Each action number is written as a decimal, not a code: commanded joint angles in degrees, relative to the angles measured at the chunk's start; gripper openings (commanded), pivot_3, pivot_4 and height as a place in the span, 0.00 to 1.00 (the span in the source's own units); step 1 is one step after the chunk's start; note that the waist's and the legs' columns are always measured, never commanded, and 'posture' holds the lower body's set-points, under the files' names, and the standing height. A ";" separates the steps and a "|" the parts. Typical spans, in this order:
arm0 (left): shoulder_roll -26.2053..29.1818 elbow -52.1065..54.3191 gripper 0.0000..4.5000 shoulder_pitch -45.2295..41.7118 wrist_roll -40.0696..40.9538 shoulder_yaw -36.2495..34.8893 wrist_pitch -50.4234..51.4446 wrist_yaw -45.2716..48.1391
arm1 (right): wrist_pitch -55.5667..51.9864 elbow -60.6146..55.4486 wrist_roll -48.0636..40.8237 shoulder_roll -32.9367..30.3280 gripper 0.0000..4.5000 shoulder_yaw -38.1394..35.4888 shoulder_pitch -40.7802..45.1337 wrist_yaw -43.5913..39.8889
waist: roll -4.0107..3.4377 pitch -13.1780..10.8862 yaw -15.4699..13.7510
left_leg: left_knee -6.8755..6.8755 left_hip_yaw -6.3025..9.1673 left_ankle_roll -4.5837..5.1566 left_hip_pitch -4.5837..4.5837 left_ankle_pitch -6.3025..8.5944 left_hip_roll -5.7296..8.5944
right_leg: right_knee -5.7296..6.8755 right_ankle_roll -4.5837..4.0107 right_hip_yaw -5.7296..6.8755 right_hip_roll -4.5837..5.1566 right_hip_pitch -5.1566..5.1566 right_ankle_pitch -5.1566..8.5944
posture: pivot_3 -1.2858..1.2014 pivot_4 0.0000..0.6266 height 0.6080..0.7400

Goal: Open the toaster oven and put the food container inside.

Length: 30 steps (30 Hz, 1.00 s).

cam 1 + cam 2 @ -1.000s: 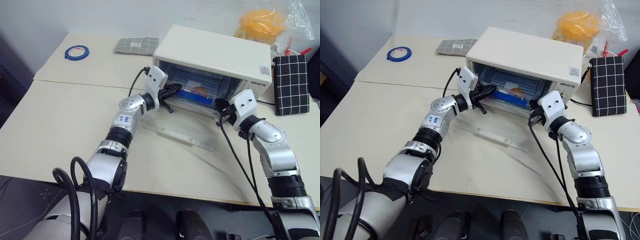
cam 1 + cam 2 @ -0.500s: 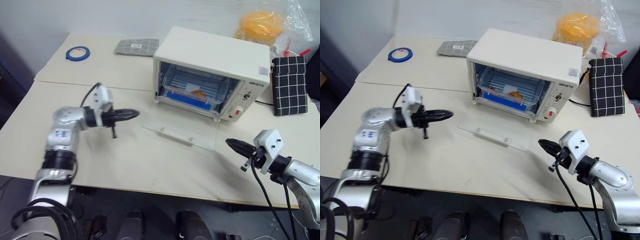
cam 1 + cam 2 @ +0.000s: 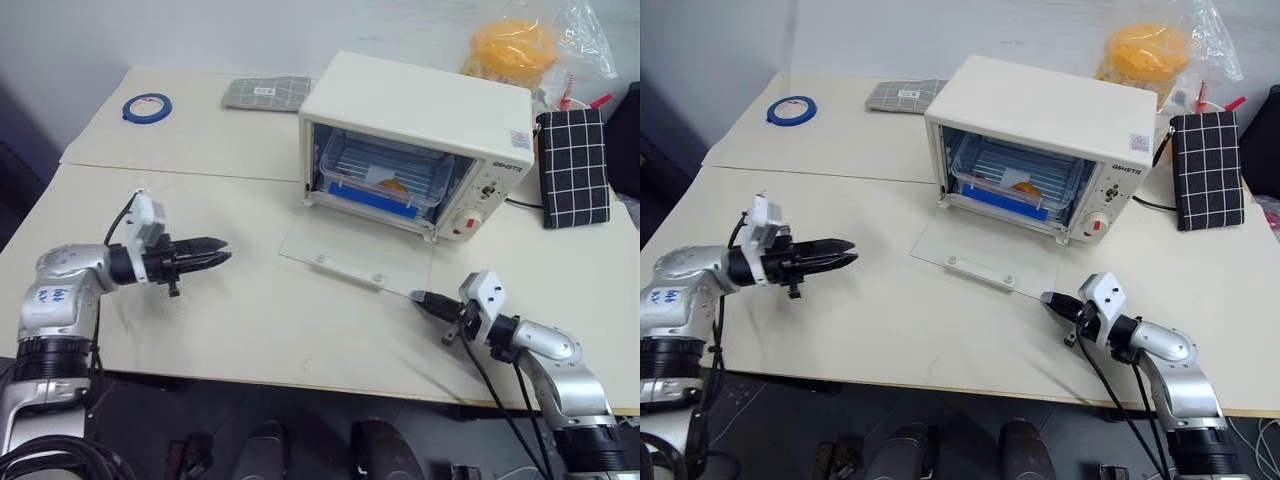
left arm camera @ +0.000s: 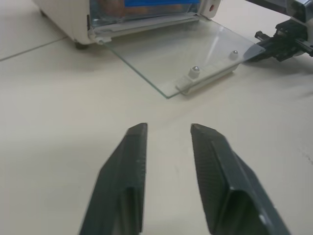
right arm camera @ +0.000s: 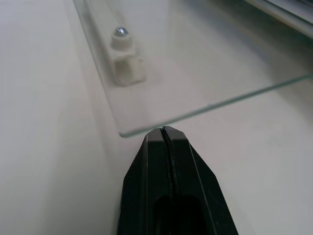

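1. Two claws sit low over the table [image 3: 250, 330] in front of the toaster oven [image 3: 420, 140], whose glass door [image 3: 355, 262] lies folded flat on the tabletop.
2. The food container [image 3: 385, 180], clear with a blue clip along its front, rests on the wire rack inside the oven, at 12 o'clock from the door.
3. The left claw [image 3: 222, 250], at 9 o'clock from the door and well apart from it, has its fingers parted and grasps nothing.
4. The right claw [image 3: 416, 297], clenched and empty, points its tip just beside the door's near corner, at 5 o'clock from the door.
5. Opening and loading look done; closing the door is still to come. The next move, by this reading, calls for the right claw to lift the door shut.
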<state>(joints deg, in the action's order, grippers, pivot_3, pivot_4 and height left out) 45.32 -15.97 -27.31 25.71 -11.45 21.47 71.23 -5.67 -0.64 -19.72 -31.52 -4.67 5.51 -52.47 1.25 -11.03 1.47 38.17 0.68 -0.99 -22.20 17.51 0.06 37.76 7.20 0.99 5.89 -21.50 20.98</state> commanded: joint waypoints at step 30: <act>0.82 5.50 1.00 13.05 -2.23 -6.39 -17.37 -4.56 | 3.59 -21.13 -7.56 -10.62 0.66 -12.17 -11.54 -9.05 | -0.11 -0.06 0.24 | -0.15 -0.21 0.16 -0.02 0.10 0.15 | -0.20 -0.02 0.14 0.34 0.00 0.00 | 0.52 0.24 1.00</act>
<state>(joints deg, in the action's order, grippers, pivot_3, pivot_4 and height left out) 45.58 -12.10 -14.79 23.99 -15.20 8.12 66.36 -6.82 -18.60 -29.00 -41.55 -15.07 -5.22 -59.77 1.14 -11.09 1.71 38.05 0.45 -0.81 -22.18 17.62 0.19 37.54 7.18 1.10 6.23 -21.49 20.99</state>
